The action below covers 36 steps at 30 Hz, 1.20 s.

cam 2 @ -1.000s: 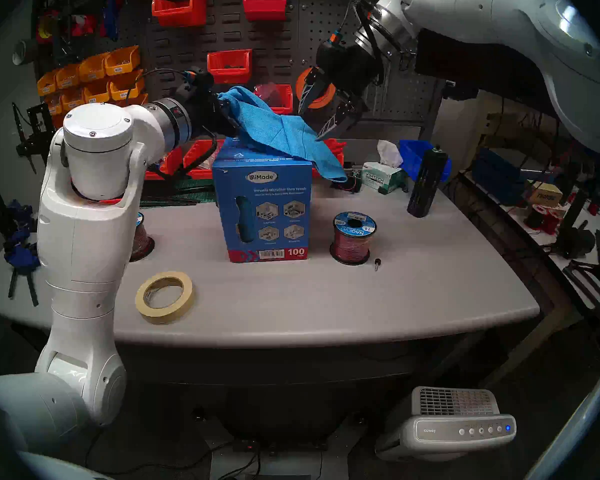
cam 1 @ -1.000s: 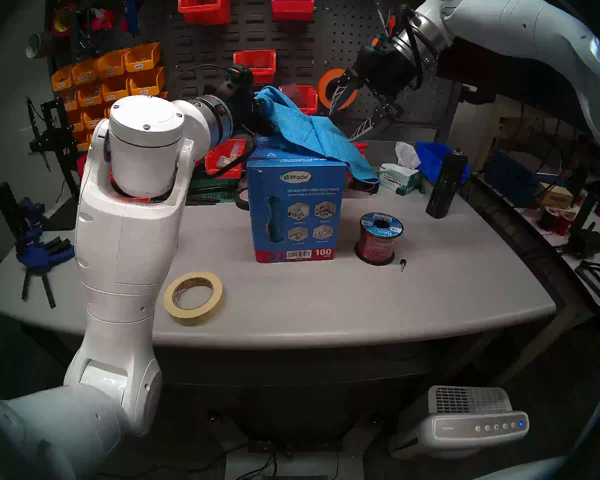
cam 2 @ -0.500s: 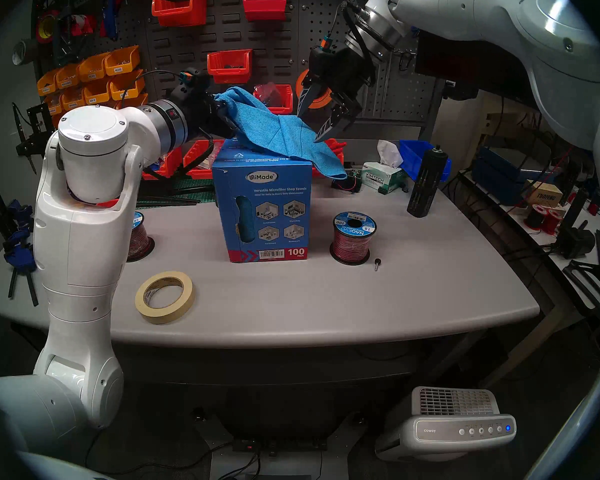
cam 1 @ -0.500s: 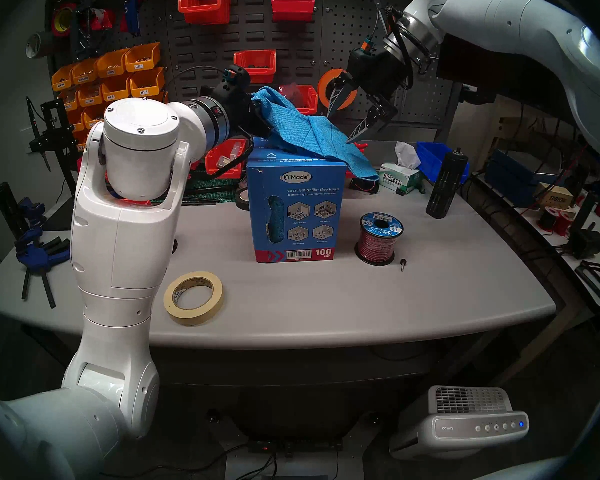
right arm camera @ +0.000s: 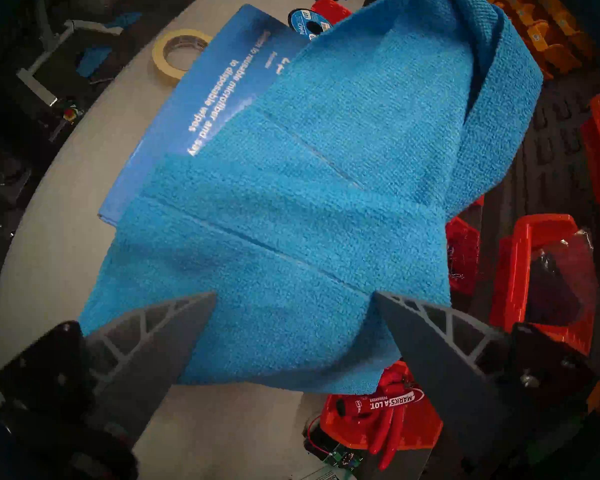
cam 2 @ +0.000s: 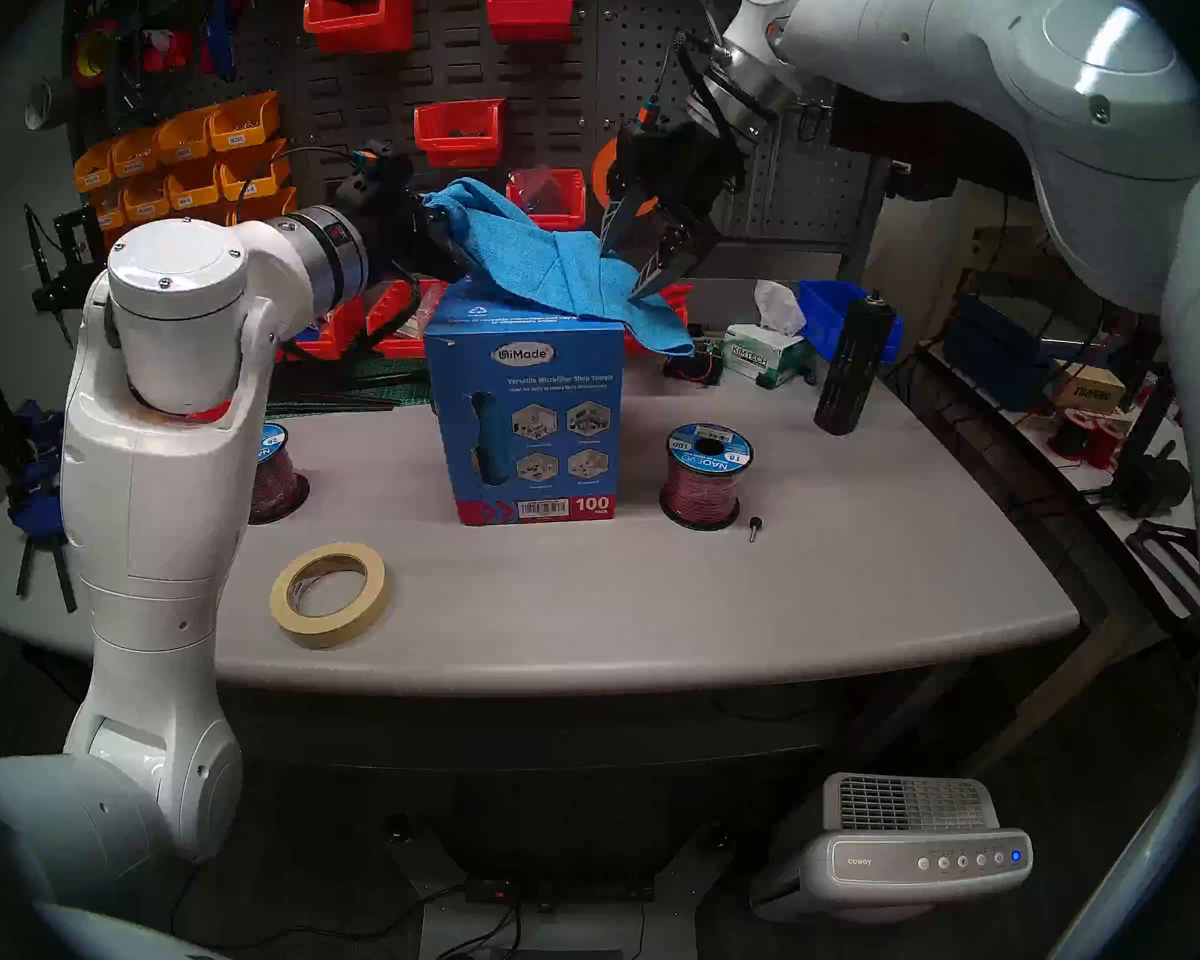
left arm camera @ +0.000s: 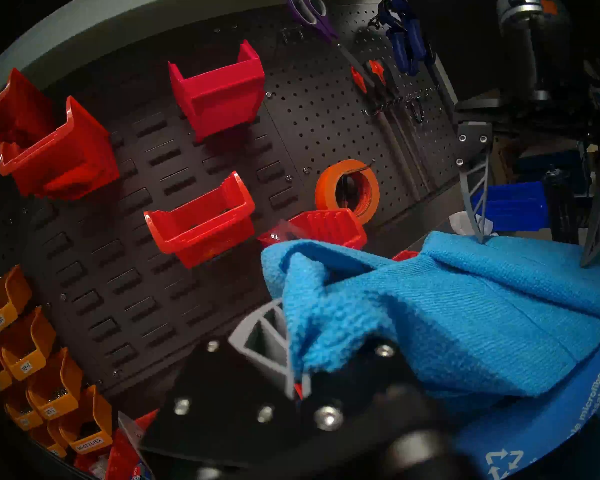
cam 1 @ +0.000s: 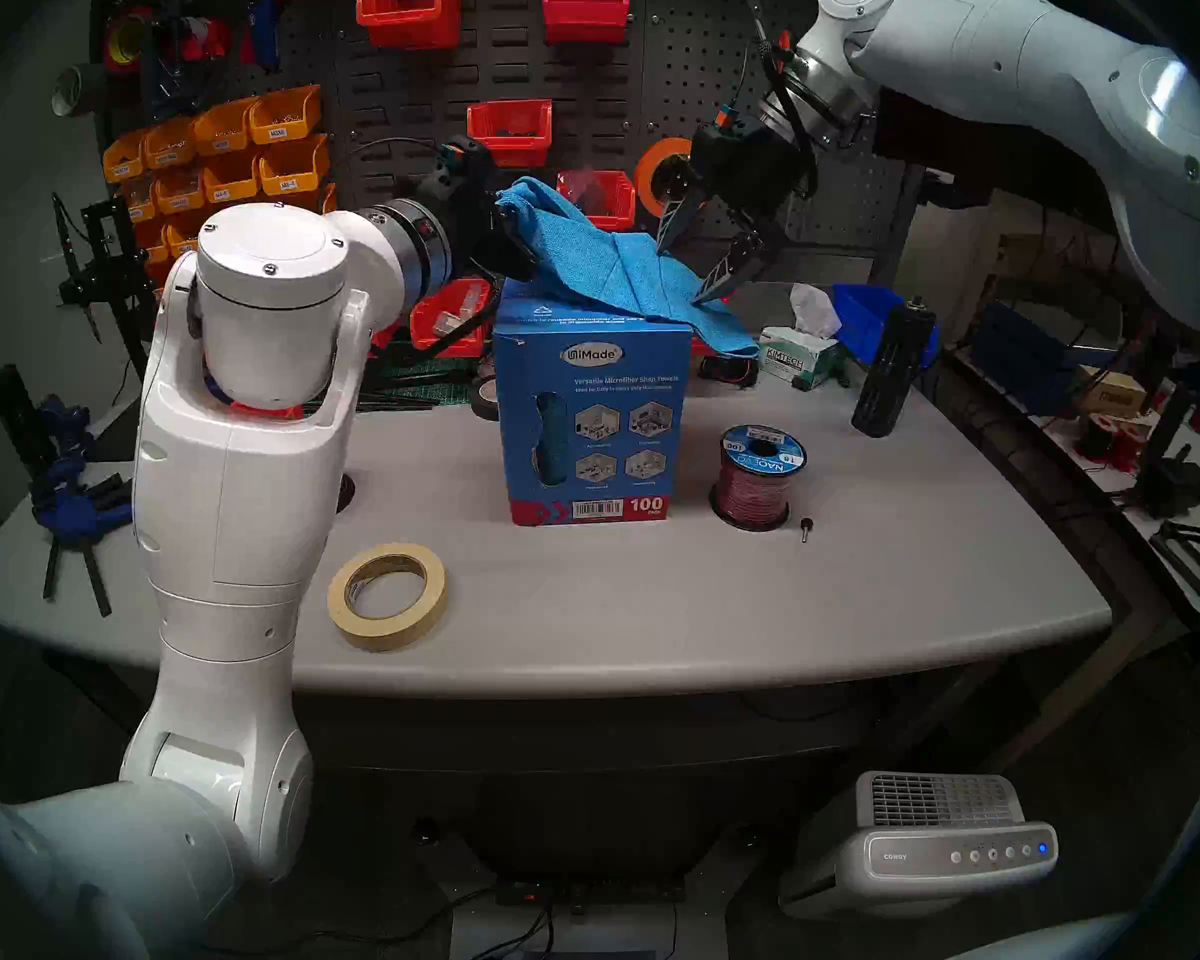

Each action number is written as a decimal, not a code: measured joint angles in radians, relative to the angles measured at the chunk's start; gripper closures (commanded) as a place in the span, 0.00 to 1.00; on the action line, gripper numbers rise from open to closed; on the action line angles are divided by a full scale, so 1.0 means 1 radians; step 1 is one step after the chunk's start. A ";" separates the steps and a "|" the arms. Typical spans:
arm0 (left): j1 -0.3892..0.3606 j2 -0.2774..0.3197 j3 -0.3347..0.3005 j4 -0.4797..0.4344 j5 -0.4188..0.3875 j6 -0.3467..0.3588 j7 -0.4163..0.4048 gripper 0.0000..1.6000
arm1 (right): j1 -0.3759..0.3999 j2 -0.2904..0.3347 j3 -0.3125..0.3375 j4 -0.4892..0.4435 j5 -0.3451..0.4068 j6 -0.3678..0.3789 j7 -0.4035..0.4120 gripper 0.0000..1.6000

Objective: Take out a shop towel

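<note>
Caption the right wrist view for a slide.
Open right pincer poised over the towel draped across the carton.

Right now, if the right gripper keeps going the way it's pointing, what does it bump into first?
Most likely the shop towel. The right gripper is open, angled down at the cloth draped over the blue carton; the tips look almost on it already.

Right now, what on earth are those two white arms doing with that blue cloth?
The left pincer is shut on one end of the blue cloth, holding it up above the blue box. The rest of the cloth drapes over the box top and hangs off its far side. The right pincer is open just above the draped part, its tips at the cloth but not gripping it.
</note>
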 measured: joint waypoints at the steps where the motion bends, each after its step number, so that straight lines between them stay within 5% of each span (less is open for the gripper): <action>1: 0.001 0.001 -0.001 -0.001 -0.001 0.000 0.000 1.00 | -0.003 -0.001 0.000 0.004 0.000 -0.001 0.000 0.66; 8: 0.006 0.004 -0.002 -0.004 -0.007 0.000 0.000 1.00 | -0.016 -0.001 0.001 0.020 0.003 -0.011 0.000 1.00; 21: 0.020 0.008 0.005 -0.005 -0.017 -0.001 0.001 1.00 | -0.007 0.014 0.029 0.059 0.032 -0.044 -0.017 1.00; 36: 0.045 -0.003 0.085 0.006 -0.026 -0.004 0.001 0.98 | 0.065 0.073 0.098 0.104 0.089 -0.096 -0.065 1.00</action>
